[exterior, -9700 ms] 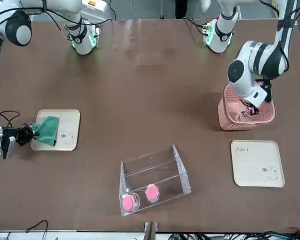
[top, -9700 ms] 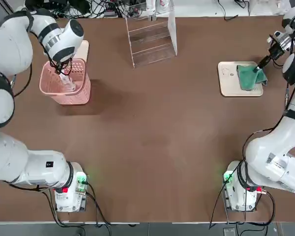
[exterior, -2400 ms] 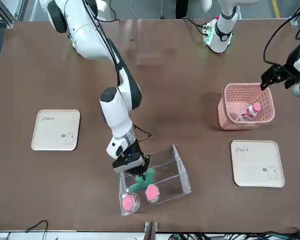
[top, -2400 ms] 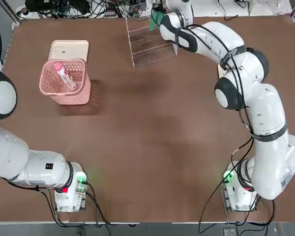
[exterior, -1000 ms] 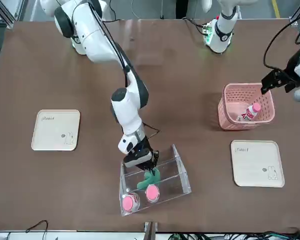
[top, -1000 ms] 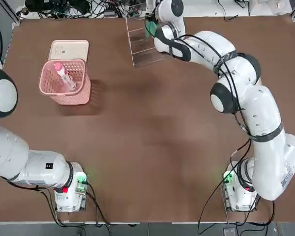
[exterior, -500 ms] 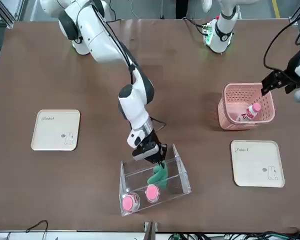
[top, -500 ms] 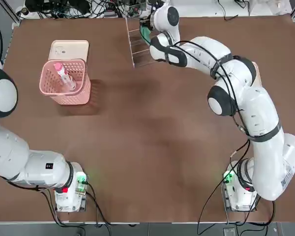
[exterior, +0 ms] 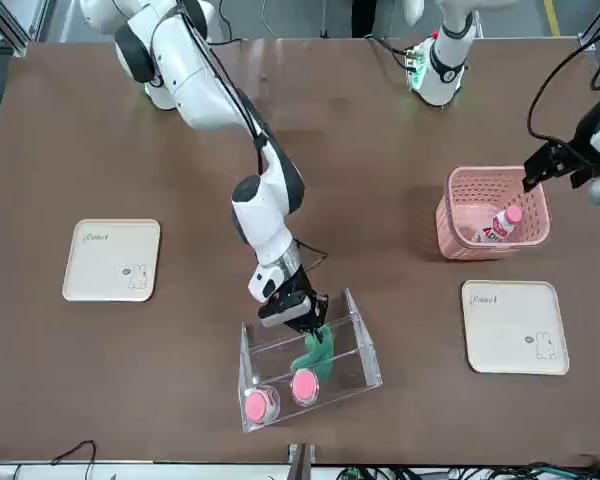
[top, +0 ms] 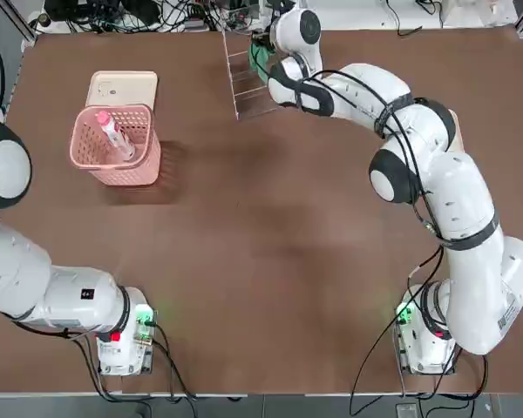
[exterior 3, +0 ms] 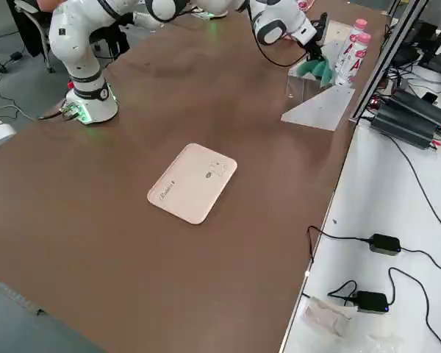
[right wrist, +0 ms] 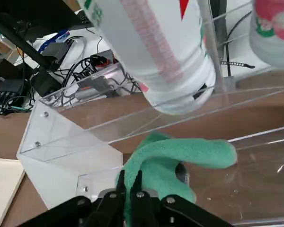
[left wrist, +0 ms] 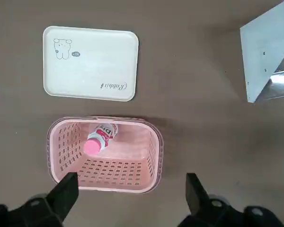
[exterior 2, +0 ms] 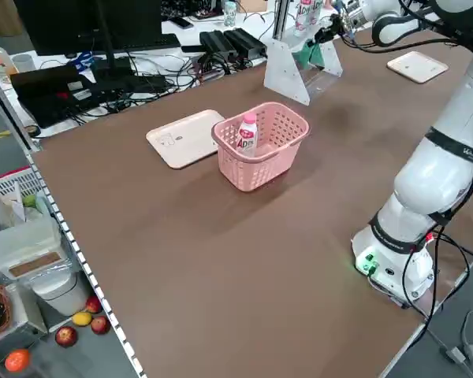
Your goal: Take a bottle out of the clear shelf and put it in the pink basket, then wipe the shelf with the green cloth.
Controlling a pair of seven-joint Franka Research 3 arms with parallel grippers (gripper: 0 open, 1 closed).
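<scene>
The pink-and-white bottle [top: 113, 132] [left wrist: 99, 138] lies inside the pink basket [top: 132, 171] [exterior: 462, 246] at the table's left. My left gripper [left wrist: 131, 184] [exterior: 558, 166] hovers open above the basket, holding nothing. At the far edge stands the clear shelf [top: 244, 87] [exterior: 355, 340]. My right gripper [exterior: 305, 318] [right wrist: 128, 182] reaches into it from the front, shut on the green cloth [exterior: 313, 352] [right wrist: 180, 153]. The cloth rests on a lower tier, below the bottles standing on the tier behind.
Two white bottles with pink caps [exterior: 260, 405] [exterior: 305, 385] stand on the shelf's back tier. One cream tray [top: 122, 87] lies behind the basket, another [exterior: 112, 260] at the robot's right. Cables and power bricks crowd the far table edge.
The right gripper has carried the cloth from the tray at the robot's right into the shelf. The left gripper has opened and risen clear of the bottle in the basket.
</scene>
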